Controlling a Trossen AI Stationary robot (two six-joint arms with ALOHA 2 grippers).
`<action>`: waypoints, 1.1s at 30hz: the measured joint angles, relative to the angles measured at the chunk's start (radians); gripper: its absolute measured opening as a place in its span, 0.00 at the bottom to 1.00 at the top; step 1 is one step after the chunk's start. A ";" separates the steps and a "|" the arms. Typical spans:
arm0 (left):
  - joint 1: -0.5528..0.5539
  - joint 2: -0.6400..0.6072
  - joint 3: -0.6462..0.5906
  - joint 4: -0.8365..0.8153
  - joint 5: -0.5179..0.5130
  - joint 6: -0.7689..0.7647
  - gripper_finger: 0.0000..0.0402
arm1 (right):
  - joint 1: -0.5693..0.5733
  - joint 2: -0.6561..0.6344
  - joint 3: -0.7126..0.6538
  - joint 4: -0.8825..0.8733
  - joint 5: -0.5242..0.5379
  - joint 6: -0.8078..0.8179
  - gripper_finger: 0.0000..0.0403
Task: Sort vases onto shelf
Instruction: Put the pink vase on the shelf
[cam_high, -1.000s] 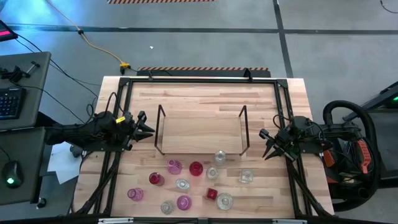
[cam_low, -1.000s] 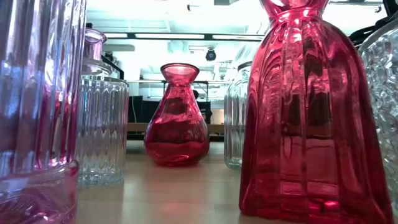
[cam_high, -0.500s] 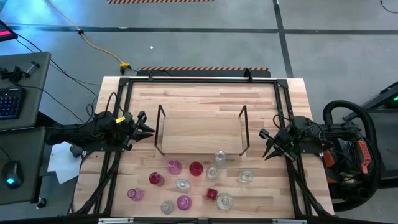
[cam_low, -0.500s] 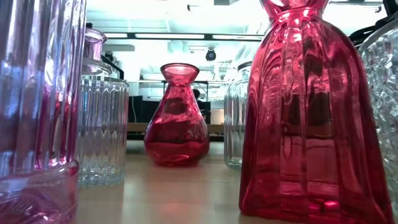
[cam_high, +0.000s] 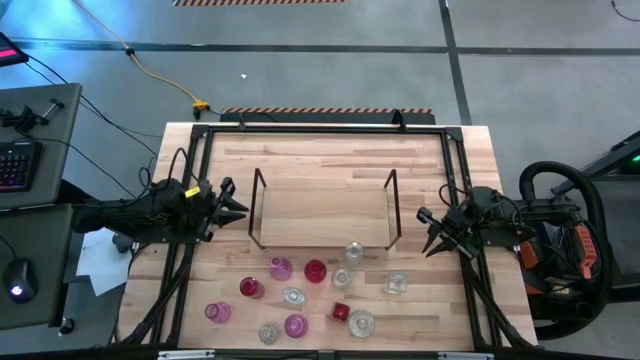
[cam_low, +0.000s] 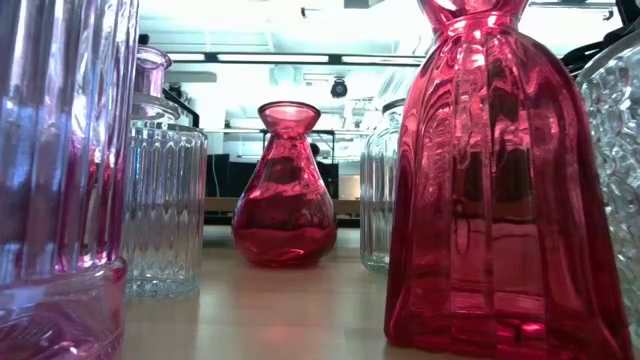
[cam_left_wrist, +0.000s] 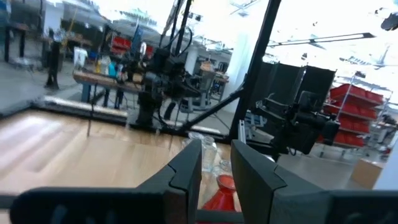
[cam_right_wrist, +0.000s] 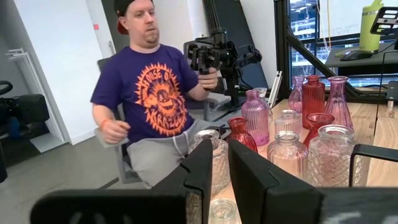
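- The shelf (cam_high: 322, 210) sits in the middle of the table (cam_high: 470, 150), and its light board has nothing on it. No vase has been sorted yet, so I think the job is right at the start.
- All the vases (cam_high: 300, 285) stand in a bunch on the table on the near side of the shelf. Some are pink, some are red, some are clear.
- One clear vase (cam_high: 354, 251) stands just beside the shelf's near edge, close to its right wire end. It is on the table, not on the board.
- A red vase (cam_low: 285, 190) shows up well from table height, standing straight up with ribbed clear ones around it.
- The left gripper (cam_high: 237, 208) hangs just off the left end of the shelf. Its two fingers are a little apart and hold nothing.
- The right gripper (cam_high: 428, 235) hangs off the right end of the shelf, near the clear vases. Its fingers also have a small gap and hold nothing.
- A person (cam_right_wrist: 152, 93) in a purple shirt sits off the table's near side, the same side as the vases.
- What is left is everything: each vase has to be picked up and set on the board.
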 joint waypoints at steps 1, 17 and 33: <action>0.000 0.000 0.000 0.003 -0.003 0.012 0.19 | 0.000 0.000 0.000 0.000 0.000 0.000 0.12; 0.000 0.178 0.351 -0.188 -0.224 0.034 0.19 | 0.000 0.000 0.000 0.000 0.000 0.000 0.12; -0.022 0.887 1.102 -0.503 0.007 0.212 0.19 | 0.000 0.000 0.000 0.000 0.000 0.000 0.12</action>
